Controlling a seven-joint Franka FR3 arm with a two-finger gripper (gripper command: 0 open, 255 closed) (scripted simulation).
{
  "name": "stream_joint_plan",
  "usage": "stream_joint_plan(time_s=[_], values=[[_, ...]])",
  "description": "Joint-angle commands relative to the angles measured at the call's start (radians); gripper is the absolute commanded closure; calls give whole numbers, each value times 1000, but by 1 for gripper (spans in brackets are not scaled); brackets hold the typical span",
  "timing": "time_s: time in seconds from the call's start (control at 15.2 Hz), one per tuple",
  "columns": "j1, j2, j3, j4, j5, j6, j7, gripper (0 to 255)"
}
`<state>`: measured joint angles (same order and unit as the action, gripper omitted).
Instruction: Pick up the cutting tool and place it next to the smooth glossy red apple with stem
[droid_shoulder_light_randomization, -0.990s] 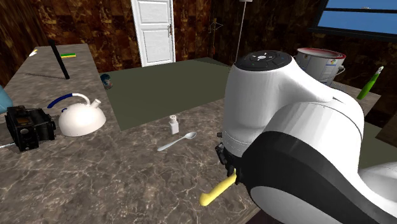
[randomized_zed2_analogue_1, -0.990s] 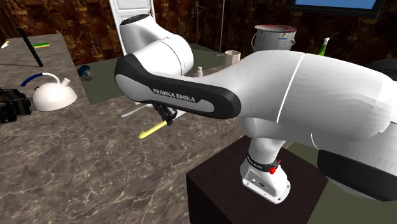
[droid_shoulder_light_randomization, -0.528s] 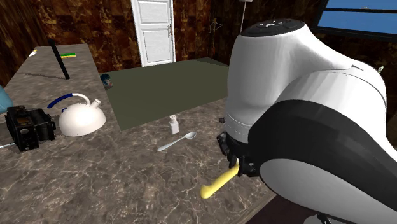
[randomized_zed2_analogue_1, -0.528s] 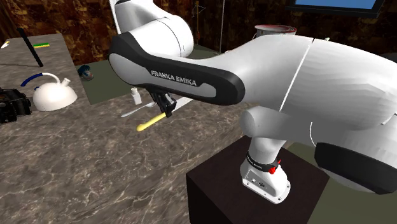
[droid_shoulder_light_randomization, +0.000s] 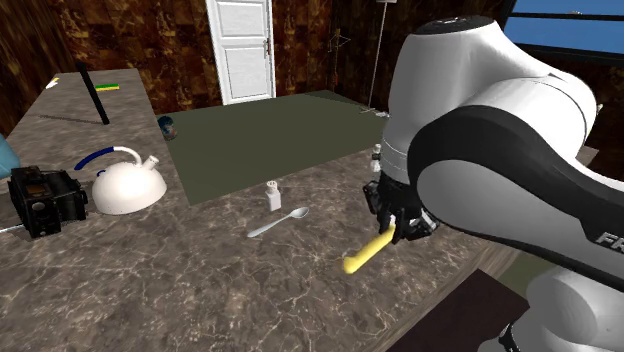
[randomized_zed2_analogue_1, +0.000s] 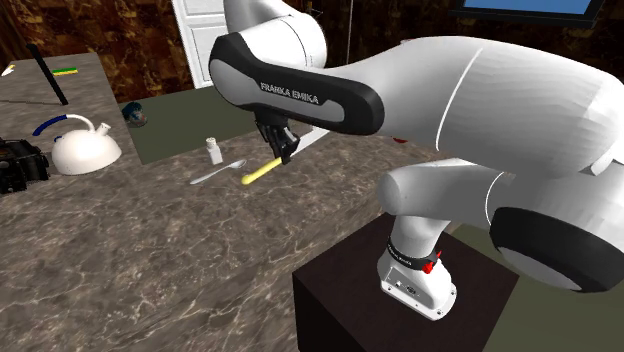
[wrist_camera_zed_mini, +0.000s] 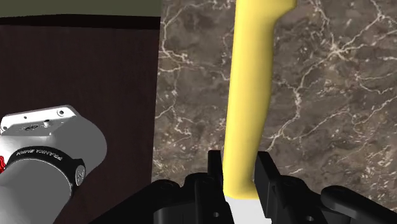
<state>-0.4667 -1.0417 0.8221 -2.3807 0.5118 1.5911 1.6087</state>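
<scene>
The black gripper (droid_shoulder_light_randomization: 398, 228) is pinching the yellow-handled knife (droid_shoulder_light_randomization: 365, 254) between its two fingers, holding it over the dark veined counter (droid_shoulder_light_randomization: 200, 290), right of the middle of the shoulder view. The handle is slanting down-left; a spoon (droid_shoulder_light_randomization: 278, 222) and a small white bottle (droid_shoulder_light_randomization: 273, 195) are sitting near, further left

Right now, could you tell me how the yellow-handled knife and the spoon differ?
The yellow-handled knife has a bright yellow handle; the spoon is pale grey. The knife is clasped in the gripper and slants; the spoon lies flat on the marbled counter, touched by nothing. Both are slim, elongated utensils.
</scene>
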Motion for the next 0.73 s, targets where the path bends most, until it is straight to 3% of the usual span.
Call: stream_joint_plan(time_s=[0.0,0.66], values=[[-20,13,-30,-23,-27,25,-48,255],[-141,105,-180,-103,-158,160,-275,255]])
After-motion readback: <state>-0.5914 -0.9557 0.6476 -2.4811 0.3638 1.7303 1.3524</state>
